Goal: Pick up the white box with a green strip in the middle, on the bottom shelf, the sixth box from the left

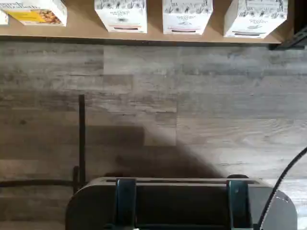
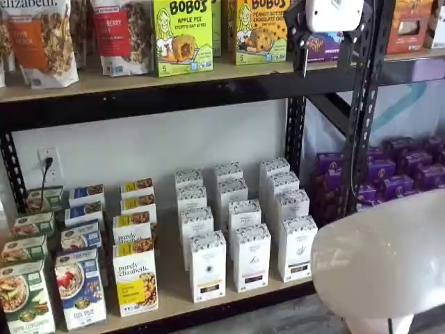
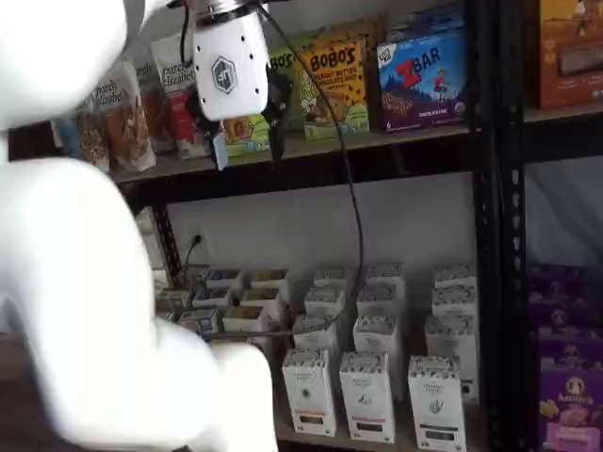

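Closest to the lens is the robot's white arm [image 2: 382, 257], a big blurred shape in both shelf views. The gripper [image 3: 247, 127] hangs high, in front of the upper shelf [image 2: 208, 73]. Its fingers stand apart and nothing is between them.

The white box [image 2: 297, 249] stands far below it, at the front edge of the bottom shelf [image 2: 174, 300]. It is the last of the front row, with the black upright [image 2: 354, 139] near its outer side. Another white carton [image 2: 250, 257] stands just beside its inner side, and more of the same kind are lined up behind it. It is upright, so its long axis is vertical, and its printed face with the small logo points out toward the aisle. The wrist view shows its patterned top [image 1: 254, 14].

Several things could go wrong, I think. The neighbouring cartons look almost the same, so the fingers may come down on the wrong one. The space at the sides is small, so one finger could hit the neighbour or the upright. The box is tall and narrow, so a push on its face may tip it or slide it back into the row behind.
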You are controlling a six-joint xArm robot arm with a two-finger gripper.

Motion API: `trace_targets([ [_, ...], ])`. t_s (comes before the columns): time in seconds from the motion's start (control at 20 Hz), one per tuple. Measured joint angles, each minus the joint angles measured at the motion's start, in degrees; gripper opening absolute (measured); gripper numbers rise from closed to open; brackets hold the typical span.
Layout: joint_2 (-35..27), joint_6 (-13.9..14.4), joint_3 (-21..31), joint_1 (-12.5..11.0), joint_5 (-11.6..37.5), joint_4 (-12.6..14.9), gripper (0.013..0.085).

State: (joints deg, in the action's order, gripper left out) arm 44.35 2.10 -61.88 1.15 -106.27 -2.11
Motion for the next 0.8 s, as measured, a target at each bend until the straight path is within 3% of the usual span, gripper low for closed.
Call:
trace_targets([
  [0.25, 0.50, -0.63, 0.59, -1.03, 0.99, -1.53, 0.0850],
  [0.45, 0.79, 0.08, 1.87, 0.17, 2.15, 0.08, 0.0850],
  [0.6, 2.08, 0.36, 5.61, 0.75, 6.06, 1.54, 0.0850],
  [0.8, 2.37, -0.69, 10.21, -0.34, 9.71, 1.67, 0.0850],
])
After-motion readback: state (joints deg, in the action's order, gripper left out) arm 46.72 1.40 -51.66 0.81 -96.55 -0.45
